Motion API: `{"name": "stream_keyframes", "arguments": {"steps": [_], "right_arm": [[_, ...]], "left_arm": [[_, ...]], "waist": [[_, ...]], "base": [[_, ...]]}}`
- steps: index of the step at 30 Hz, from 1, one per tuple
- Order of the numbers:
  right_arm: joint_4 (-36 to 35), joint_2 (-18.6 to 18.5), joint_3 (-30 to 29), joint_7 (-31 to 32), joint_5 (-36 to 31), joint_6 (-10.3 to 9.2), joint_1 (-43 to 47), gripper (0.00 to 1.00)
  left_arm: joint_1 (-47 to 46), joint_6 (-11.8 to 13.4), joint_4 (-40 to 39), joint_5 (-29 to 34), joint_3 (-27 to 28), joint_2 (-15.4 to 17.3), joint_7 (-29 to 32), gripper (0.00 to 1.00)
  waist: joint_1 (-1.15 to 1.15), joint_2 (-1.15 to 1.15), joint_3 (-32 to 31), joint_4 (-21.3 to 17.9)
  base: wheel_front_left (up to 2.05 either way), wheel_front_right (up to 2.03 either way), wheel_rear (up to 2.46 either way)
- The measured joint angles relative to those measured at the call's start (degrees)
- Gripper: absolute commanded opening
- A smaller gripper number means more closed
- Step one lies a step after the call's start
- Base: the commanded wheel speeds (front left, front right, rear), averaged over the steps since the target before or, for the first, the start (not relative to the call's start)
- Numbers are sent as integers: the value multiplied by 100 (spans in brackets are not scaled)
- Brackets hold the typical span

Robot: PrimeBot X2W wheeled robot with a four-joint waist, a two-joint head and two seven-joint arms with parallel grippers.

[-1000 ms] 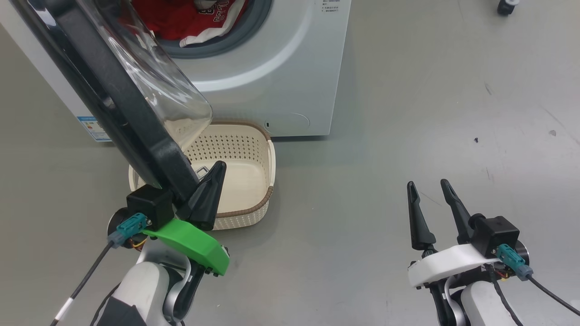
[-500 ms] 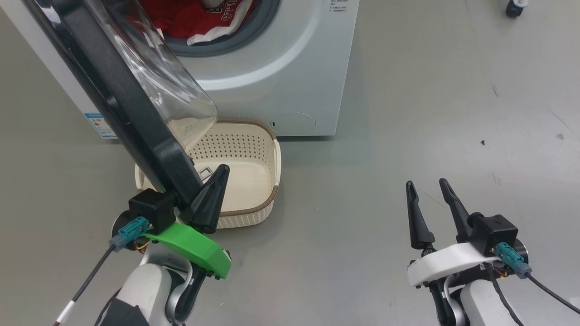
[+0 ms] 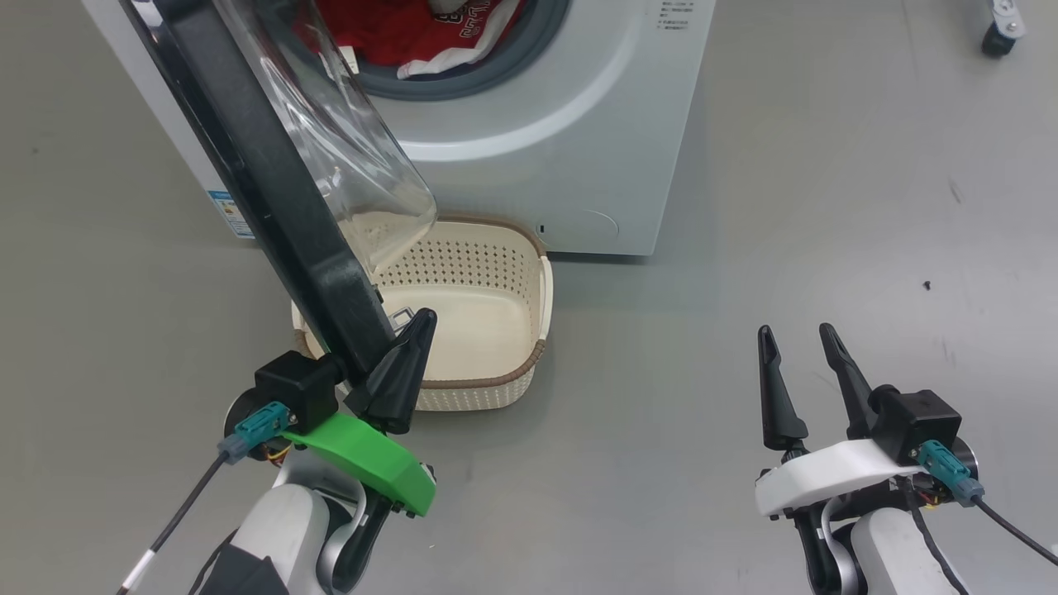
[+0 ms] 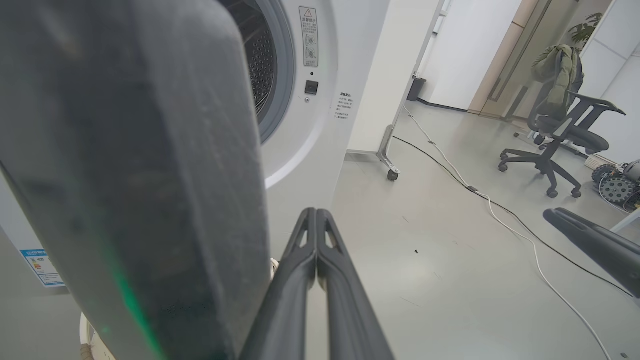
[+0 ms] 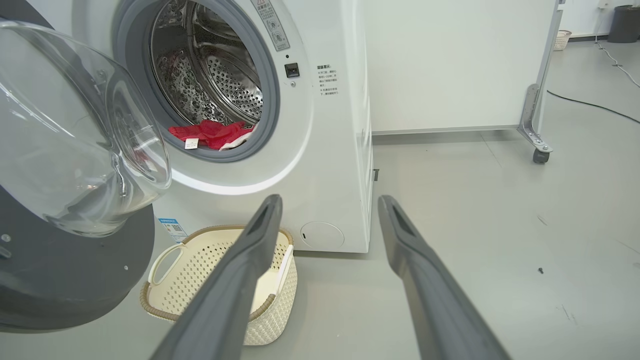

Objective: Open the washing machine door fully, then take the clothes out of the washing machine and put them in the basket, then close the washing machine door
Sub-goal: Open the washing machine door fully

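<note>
Left claw (image 4: 316, 220) is pressed together with nothing in it, lying against the inner edge of the door (image 3: 281, 190). The door stands partly open above the basket (image 3: 488, 395). Right claw (image 3: 795, 330) is spread, empty, over the floor well to the right. Red clothes (image 3: 388, 33) lie in the washer (image 3: 579, 149) drum.

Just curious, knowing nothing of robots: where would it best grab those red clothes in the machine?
Probably the bunched fold of the clothes lying on the gasket's lower lip: it sits nearest the opening. Come in from the front, right of the door.
</note>
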Motion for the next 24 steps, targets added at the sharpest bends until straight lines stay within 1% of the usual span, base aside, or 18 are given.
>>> {"name": "stream_keyframes", "arguments": {"steps": [10, 13, 15, 17, 24], "right_arm": [[45, 2, -75, 0, -26, 7, 5, 100], [64, 2, -76, 0, -40, 10, 7, 100], [79, 2, -77, 0, -49, 52, 10, 100], [108, 2, -77, 0, -66, 56, 21, 100], [135, 2, -83, 0, -85, 57, 33, 100]], "left_arm": [[-6, -42, 191, -147, -91, -14, -151, 0], [-5, -43, 252, -152, -104, -29, -198, 0], [-5, -43, 283, -187, -104, -32, -210, 0], [-5, -42, 316, -242, -94, -31, -255, 0], [-6, -32, 367, -305, -13, -30, -345, 0]], "waist": [[0, 0, -70, 509], [0, 0, -95, 686], [0, 0, -111, 807], [0, 0, -133, 991], [0, 0, -147, 1411]], "base": [[0, 0, 0], [0, 0, 0], [0, 0, 0], [0, 0, 0], [0, 0, 0]]}}
